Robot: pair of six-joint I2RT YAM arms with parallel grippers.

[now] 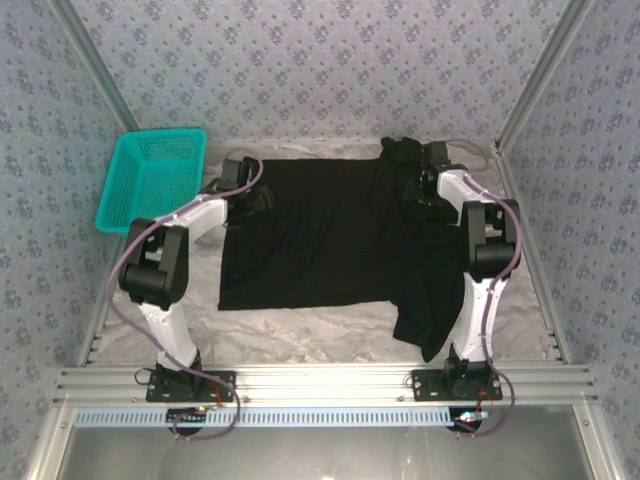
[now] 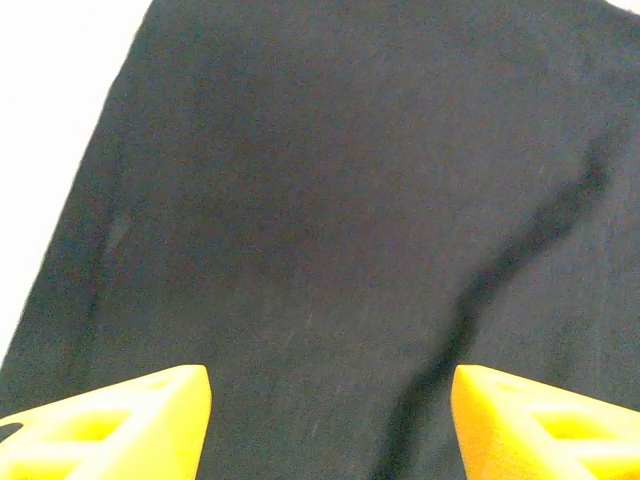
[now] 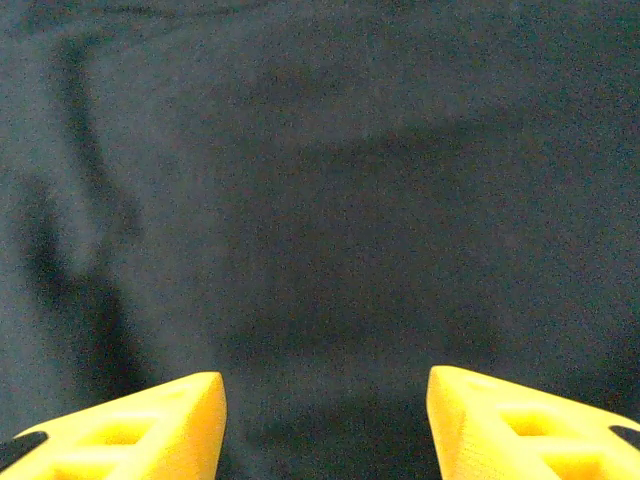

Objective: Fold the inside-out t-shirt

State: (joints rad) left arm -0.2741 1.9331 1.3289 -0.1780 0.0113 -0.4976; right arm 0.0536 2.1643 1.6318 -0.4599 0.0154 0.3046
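Note:
The inside-out t-shirt [image 1: 320, 235] lies spread on the table, plain black side up, no print showing. A bunched part sits at its far right corner [image 1: 400, 152], and a flap trails toward the near right [image 1: 425, 320]. My left gripper [image 1: 250, 200] hovers over the shirt's left edge. In the left wrist view it [image 2: 330, 425] is open, its yellow fingers [image 2: 120, 425] wide apart over flat black cloth [image 2: 350, 200]. My right gripper [image 1: 420, 190] is over the shirt's far right part. Seen from the right wrist it [image 3: 325, 430] is open too, with black cloth [image 3: 330, 200] below and nothing between the fingers [image 3: 530, 425].
A teal plastic basket [image 1: 150, 180] stands at the far left, just beyond the left arm. Pale table surface [image 1: 300, 330] shows between the shirt and the arm bases. Patterned walls close in the back and both sides.

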